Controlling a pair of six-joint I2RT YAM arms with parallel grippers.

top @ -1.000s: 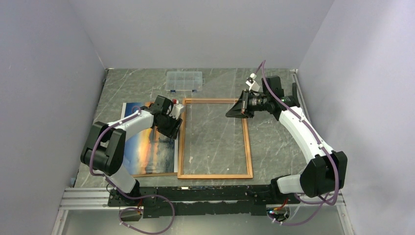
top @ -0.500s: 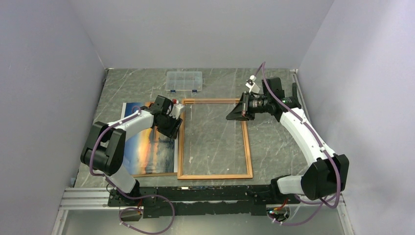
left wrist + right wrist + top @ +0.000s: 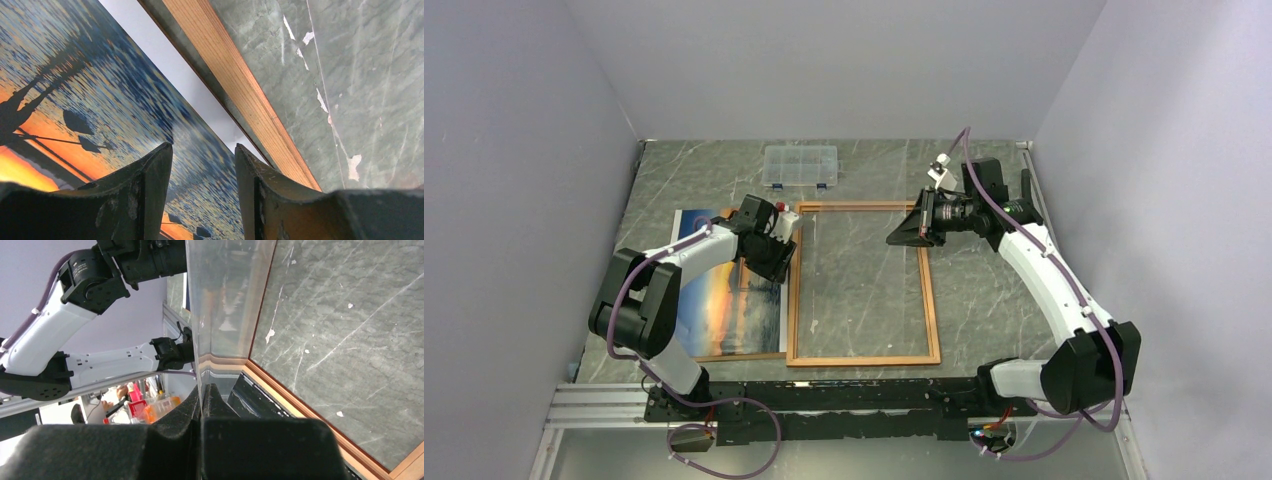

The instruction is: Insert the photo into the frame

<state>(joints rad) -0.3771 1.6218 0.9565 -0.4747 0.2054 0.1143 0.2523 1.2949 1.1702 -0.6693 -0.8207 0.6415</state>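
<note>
Photo (image 3: 724,305) not yet inside frame (image 3: 933,300): lying face up under left hand (image 3: 776,268), fingers apart over its edge. Right hand (image 3: 892,236) clamped on clear pane (image 3: 225,300), raised. Insertion remaining.

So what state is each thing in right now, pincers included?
photo: face up on the brown board, left of the frame, not yet in.
frame: lying flat, no photo inside.
clear pane: one edge lifted and gripped.
left pincer: open, over the photo's right edge.
right pincer: shut on the clear pane.
plastic box: looks closed.
</note>
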